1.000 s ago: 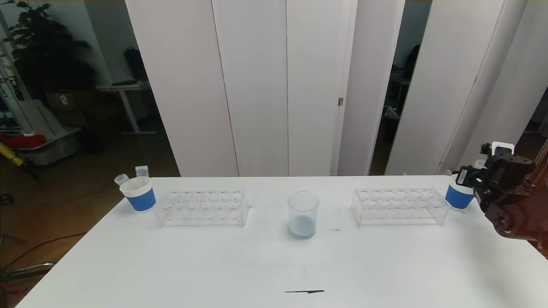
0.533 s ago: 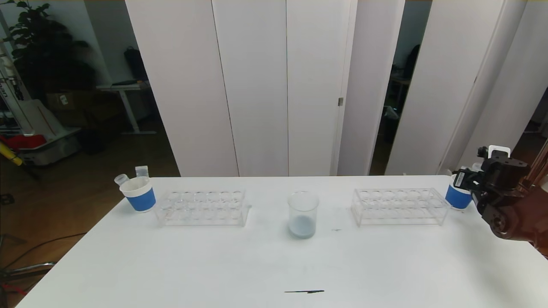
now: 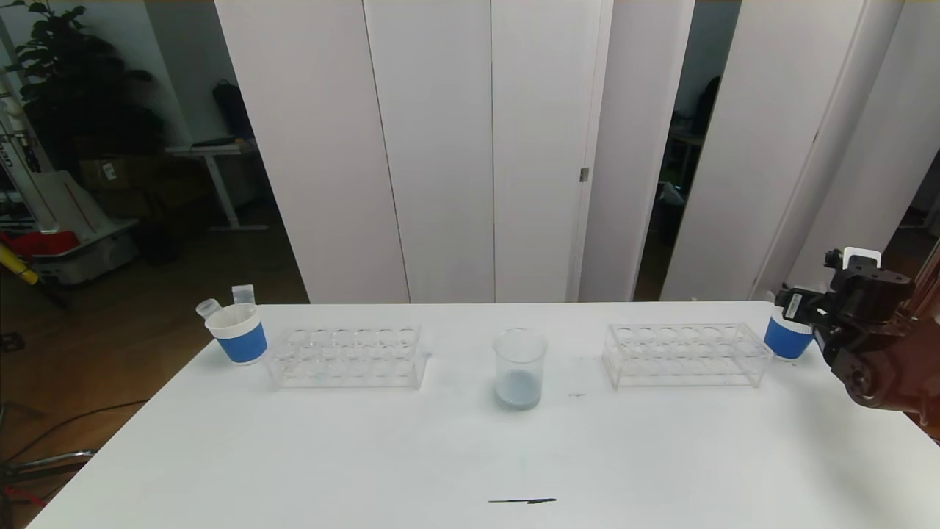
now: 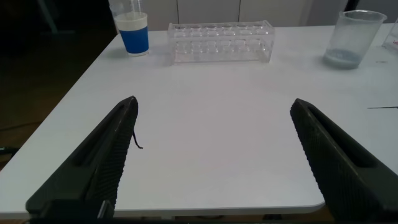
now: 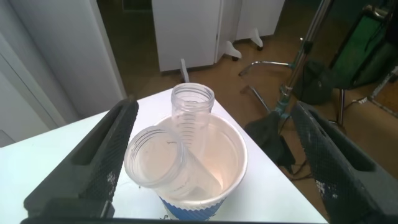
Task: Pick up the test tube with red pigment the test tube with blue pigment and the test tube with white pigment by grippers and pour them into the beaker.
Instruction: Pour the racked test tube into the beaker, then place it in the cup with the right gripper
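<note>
The clear straight-sided glass beaker [image 3: 520, 367] stands upright mid-table between two clear plastic racks [image 3: 346, 357], a pale blue-grey layer at its bottom. Far right, the black right gripper [image 5: 211, 155] hangs wide-jawed above a blue-banded white paper cup [image 5: 208, 180] holding two empty clear tubes [image 5: 191, 115], mouths up, leaning apart. The left gripper [image 4: 217, 155] hovers wide-jawed over the table's near left part.
</note>
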You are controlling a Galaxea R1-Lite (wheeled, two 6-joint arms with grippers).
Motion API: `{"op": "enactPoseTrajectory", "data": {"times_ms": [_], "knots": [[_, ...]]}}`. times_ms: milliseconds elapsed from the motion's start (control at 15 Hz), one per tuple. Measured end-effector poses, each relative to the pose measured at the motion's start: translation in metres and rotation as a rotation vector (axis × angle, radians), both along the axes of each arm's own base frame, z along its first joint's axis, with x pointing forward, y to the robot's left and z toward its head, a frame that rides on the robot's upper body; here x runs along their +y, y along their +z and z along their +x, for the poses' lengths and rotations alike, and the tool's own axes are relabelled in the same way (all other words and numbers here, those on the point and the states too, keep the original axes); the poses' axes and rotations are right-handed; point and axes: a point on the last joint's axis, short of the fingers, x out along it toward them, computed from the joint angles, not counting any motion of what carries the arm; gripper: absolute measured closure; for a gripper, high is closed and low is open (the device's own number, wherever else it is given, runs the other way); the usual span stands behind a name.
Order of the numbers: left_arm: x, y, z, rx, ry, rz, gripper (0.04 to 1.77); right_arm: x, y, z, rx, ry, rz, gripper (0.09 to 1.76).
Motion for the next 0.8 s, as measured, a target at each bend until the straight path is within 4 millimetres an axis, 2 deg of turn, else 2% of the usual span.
{"op": "enactPoseTrajectory", "data": {"times_ms": [267, 400, 600, 800], "knots": [[0.0, 0.0, 0.0, 0.0, 0.0, 0.0, 0.06, -0.004, 0.023, -0.006, -0.023, -0.001, -0.004, 0.1], [0.0, 0.0, 0.0, 0.0, 0.0, 0.0, 0.06, -0.003, 0.051, -0.016, -0.037, 0.008, -0.006, 0.1], [0.0, 0.0, 0.0, 0.0, 0.0, 0.0, 0.06, 0.005, 0.121, -0.05, -0.1, 0.039, -0.019, 0.1], [0.0, 0.0, 0.0, 0.0, 0.0, 0.0, 0.06, 0.022, 0.2, -0.116, -0.175, 0.087, -0.034, 0.1]]}}
